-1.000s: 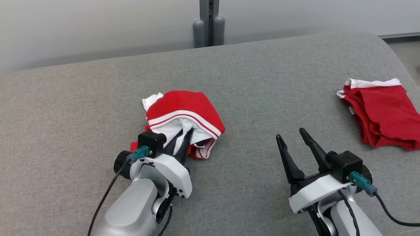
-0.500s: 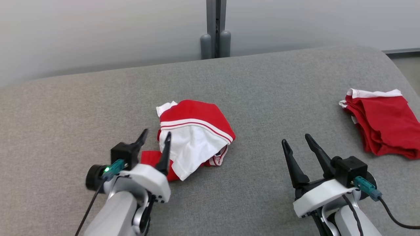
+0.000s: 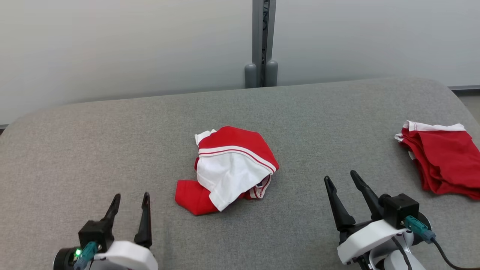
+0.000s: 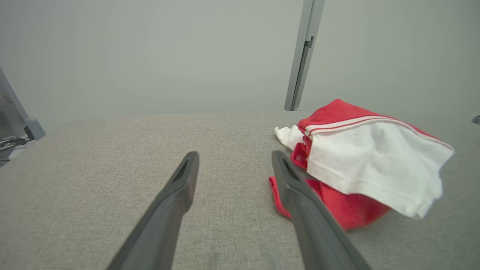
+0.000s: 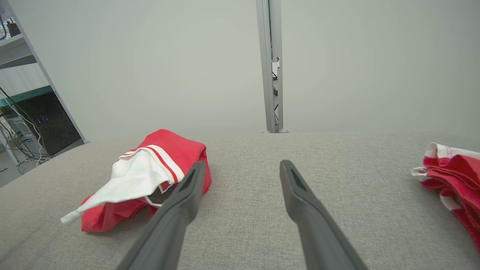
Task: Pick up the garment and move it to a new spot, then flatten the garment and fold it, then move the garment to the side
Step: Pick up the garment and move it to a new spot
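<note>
A red and white garment [image 3: 230, 170] lies crumpled in a heap at the middle of the grey padded surface [image 3: 112, 142]. It is also in the left wrist view as the garment [image 4: 367, 165] at the right, and in the right wrist view as the garment [image 5: 146, 176] at the left. My left gripper [image 3: 129, 202] stands open at the lower left, apart from the heap, nothing between its fingers. Low on the right, my right gripper [image 3: 341, 183] is open and empty too.
A second red garment with a white band [image 3: 440, 159] lies folded near the right edge of the surface, also seen in the right wrist view [image 5: 453, 172]. A grey post [image 3: 262, 41] stands against the pale wall behind. Shelving and cables [image 5: 26, 123] stand off to the left.
My left gripper opened, let go of the garment and drew back to the lower left. The garment settled into a heap. The head camera tilted, shifting the whole picture down.
</note>
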Robot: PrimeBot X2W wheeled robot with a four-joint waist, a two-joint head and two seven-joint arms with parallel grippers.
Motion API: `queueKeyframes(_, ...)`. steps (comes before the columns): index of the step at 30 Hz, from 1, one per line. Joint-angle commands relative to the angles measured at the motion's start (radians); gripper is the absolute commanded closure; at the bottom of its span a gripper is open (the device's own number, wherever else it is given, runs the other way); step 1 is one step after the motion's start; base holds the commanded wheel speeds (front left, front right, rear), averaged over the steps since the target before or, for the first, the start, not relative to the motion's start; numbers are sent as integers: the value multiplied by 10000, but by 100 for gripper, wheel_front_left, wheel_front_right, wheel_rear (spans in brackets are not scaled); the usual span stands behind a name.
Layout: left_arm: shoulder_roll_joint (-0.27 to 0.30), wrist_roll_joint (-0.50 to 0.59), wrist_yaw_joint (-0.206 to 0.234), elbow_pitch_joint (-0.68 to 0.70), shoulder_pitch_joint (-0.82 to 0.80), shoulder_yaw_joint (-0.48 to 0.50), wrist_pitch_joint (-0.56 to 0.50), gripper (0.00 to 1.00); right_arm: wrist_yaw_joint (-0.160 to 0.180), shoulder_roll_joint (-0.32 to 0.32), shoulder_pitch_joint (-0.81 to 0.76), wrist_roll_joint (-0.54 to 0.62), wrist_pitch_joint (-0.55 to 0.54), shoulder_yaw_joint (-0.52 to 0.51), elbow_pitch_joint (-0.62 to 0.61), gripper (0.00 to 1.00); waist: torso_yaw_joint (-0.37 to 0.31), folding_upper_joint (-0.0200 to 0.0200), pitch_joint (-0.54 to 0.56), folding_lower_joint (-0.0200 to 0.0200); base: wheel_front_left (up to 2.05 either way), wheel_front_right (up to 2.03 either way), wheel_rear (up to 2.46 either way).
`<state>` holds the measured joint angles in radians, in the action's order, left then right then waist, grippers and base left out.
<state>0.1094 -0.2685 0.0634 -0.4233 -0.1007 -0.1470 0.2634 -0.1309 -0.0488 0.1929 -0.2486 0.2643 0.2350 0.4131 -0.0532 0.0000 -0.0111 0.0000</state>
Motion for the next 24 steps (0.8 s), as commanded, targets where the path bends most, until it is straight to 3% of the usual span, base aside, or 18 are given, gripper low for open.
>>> queueKeyframes(1, -23, 184, -53, 166, 183, 166, 12, 0, 3, -48, -137, -71, -2, 19, 32, 0, 37, 0, 50, 0, 0, 0, 0)
queueKeyframes(11, -468, 918, -363, 1076, 1814, 1139, 13, 0, 3, -52, -571, -142, -2, 63, 85, 0, 174, 0, 211, 0, 0, 0, 0)
queueKeyframes(20, -566, 1015, -475, 1166, 1770, 1415, 13, 0, 3, -49, -466, -106, -2, 161, 128, 0, 197, 0, 132, 0, 0, 0, 0)
queueKeyframes(24, -573, 829, -413, 1185, 1691, 1310, 13, 0, 3, -41, -250, 41, -2, 782, 85, 0, 241, 0, 27, 0, 0, 0, 0)
